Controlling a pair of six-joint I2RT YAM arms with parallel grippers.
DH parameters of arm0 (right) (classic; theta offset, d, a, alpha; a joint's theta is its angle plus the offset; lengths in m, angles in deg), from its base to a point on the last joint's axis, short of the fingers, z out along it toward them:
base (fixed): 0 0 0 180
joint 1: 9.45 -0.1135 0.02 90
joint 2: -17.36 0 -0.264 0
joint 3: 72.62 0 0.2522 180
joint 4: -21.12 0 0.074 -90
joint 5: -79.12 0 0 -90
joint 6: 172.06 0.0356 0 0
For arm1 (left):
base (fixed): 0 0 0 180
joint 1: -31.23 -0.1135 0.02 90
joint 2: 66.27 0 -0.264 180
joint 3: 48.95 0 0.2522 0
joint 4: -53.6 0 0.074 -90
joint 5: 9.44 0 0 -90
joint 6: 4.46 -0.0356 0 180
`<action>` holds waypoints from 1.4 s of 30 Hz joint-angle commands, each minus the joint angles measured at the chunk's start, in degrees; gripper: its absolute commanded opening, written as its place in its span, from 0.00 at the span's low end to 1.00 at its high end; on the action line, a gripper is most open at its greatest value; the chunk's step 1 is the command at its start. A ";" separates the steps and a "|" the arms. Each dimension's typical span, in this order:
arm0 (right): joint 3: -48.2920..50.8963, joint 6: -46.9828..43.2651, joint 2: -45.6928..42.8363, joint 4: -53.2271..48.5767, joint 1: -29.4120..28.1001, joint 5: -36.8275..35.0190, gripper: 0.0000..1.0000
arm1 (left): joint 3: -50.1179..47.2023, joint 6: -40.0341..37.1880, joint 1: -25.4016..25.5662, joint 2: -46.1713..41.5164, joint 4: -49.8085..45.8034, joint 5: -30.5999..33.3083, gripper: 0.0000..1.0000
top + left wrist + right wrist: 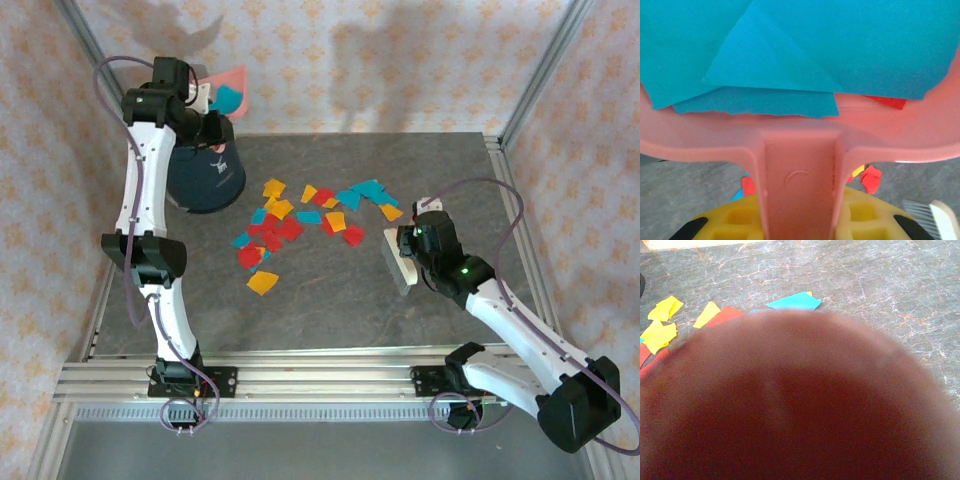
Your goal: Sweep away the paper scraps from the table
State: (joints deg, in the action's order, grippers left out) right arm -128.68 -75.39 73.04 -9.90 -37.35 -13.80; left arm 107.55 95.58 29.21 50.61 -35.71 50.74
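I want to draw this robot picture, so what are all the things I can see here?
paper scraps: many, red, orange-yellow and teal-blue, mid-table; a few more in the dustpan
dustpan: one, pink, held up at the far left, by the bin
bin: one, dark blue, far left on the table
brush: one, whitish, right of the scraps
table: one, dark grey stone pattern, silver rails
walls: pale with an orange pattern, around the table
left arm: one, white and black, jaws shut on the dustpan's handle
right arm: one, white and black, jaws shut on the brush
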 commanded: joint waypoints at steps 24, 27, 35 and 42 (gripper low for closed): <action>-0.89 0.79 -1.44 -1.21 0.36 -0.25 0.00 | -20.84 23.94 -7.90 -7.10 29.60 -23.91 0.00; -0.68 0.96 -1.54 -1.20 0.35 -0.25 0.00 | -25.40 28.70 -8.59 -9.85 35.69 -25.64 0.00; -0.61 1.06 -1.80 -1.47 0.36 -0.15 0.00 | -33.72 40.39 -9.39 -12.80 49.91 -29.97 0.00; -0.63 1.23 -1.89 -1.79 0.31 -0.10 0.00 | -41.33 50.15 -9.40 -16.33 62.67 -31.85 0.00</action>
State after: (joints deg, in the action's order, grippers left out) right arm -128.68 -75.12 72.58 -11.98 -37.35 -13.80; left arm 68.55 139.60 20.25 38.15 16.99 21.63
